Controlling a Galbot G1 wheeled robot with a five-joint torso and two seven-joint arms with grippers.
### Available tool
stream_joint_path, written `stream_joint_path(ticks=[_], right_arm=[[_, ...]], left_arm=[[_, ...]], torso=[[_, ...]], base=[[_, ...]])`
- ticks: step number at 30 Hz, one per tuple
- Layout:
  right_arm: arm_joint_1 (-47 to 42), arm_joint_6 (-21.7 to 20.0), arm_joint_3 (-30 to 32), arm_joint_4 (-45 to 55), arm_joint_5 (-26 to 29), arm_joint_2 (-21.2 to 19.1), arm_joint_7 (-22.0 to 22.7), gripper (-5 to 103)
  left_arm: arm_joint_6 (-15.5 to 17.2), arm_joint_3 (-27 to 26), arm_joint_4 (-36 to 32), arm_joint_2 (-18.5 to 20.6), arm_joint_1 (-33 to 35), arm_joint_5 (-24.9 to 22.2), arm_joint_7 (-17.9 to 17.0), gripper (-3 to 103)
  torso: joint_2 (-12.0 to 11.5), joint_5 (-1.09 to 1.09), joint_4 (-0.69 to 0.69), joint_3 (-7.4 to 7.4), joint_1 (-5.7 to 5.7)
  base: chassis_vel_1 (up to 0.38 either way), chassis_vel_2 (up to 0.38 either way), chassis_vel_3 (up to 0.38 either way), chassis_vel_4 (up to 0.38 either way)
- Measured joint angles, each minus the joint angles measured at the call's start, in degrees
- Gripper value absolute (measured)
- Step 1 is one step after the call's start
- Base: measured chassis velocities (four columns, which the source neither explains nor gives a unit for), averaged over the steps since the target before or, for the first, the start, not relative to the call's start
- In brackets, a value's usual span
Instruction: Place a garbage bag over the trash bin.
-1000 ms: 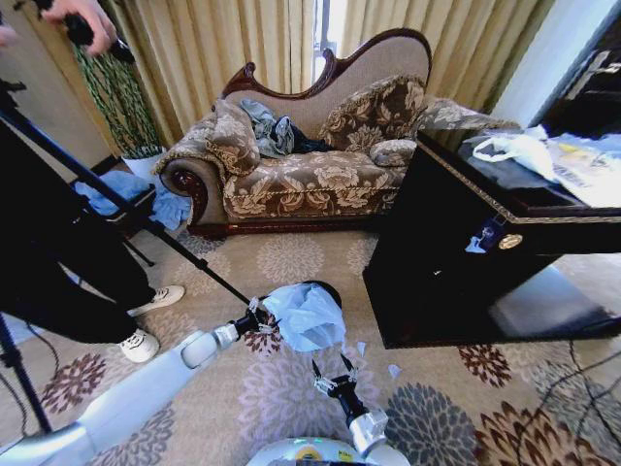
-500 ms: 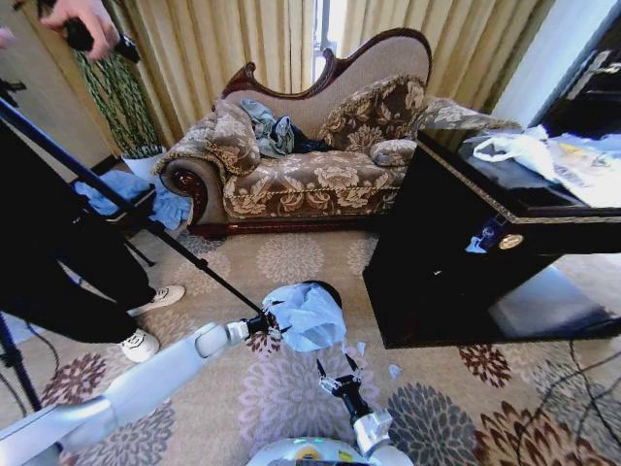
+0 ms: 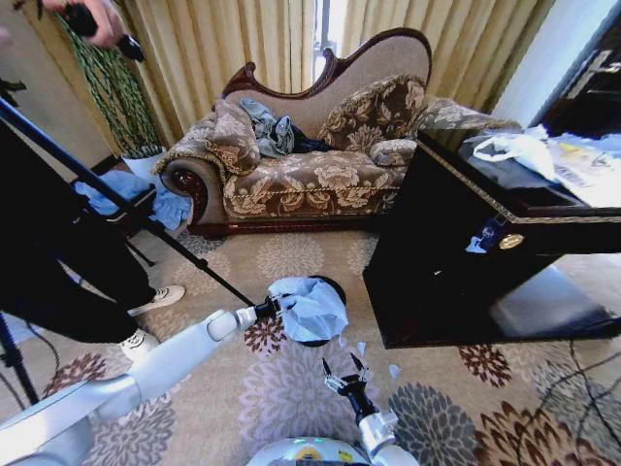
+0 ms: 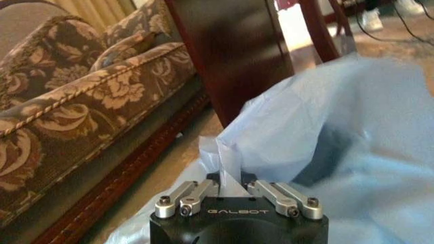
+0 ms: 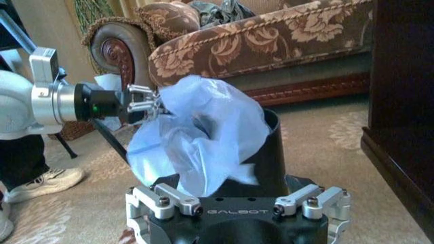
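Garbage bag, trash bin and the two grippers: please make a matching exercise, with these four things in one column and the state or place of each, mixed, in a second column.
Things:
1. garbage bag
2. trash bin
3. left gripper
4. right gripper

States or places:
a. black, standing upright on the carpet
b. open, holding nothing, near the robot's base
c. pale blue, crumpled over the bin's top
d. shut on an edge of the plastic

Pairs: 1-c, 2-a, 3-d, 4-b

Trash bin [image 3: 327, 309] on floral carpet [image 3: 291, 260]
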Motion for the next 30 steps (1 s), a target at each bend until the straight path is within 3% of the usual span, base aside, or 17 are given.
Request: stream_joint_path(ticks=[5,17,20,22,24,25,30], right_arm=[[0.5,0.1,0.0,-0.1,-0.4,-0.2,0.0,100],[0.6,7.3,1.5,0.6,-5.5,0.2,-0.6,100],[0.1,10.4,2.7,1.4,-6.4,0.2,-2.8,100],[-0.6,13.7,4.1,2.2,-6.6,0.3,-6.7,100],[-0.8,14.4,4.4,2.2,-6.6,0.3,-7.9,100],[-1.2,16.3,5.4,2.3,-6.7,0.4,-11.3,100],[-1.1,18.3,6.7,1.2,-6.6,0.8,-15.3,100]], left_arm=[[1.9,0.8,-0.9,0.6,-0.7,-6.4,0.5,2],[7.7,1.8,-1.4,-0.5,-2.0,-20.3,-2.2,0],[8.9,2.0,-0.9,-1.2,-2.9,-24.0,-3.4,0],[10.2,2.3,-0.7,-1.9,-3.8,-27.8,-4.4,0],[10.5,2.3,-0.7,-2.0,-4.0,-28.7,-4.7,0],[11.5,2.6,-0.6,-2.7,-4.7,-31.1,-5.4,0],[12.8,3.3,0.4,-4.6,-6.7,-34.7,-6.2,0]], torso=[[0.0,0.0,0.02,0.0,0.0],[0.0,0.0,0.01,0.0,0.0],[0.0,0.0,0.01,0.0,0.0],[0.0,0.0,0.01,0.0,0.0],[0.0,0.0,0.01,0.0,0.0],[0.0,-0.01,0.01,0.0,0.0],[0.0,0.0,0.01,0.0,0.0]], base=[[0.0,0.0,0.0,0.0],[0.0,0.0,0.0,0.0],[0.0,0.0,0.0,0.0],[0.0,0.0,0.0,0.0],[0.0,0.0,0.0,0.0],[0.0,0.0,0.0,0.0],[0.0,0.0,0.0,0.0]])
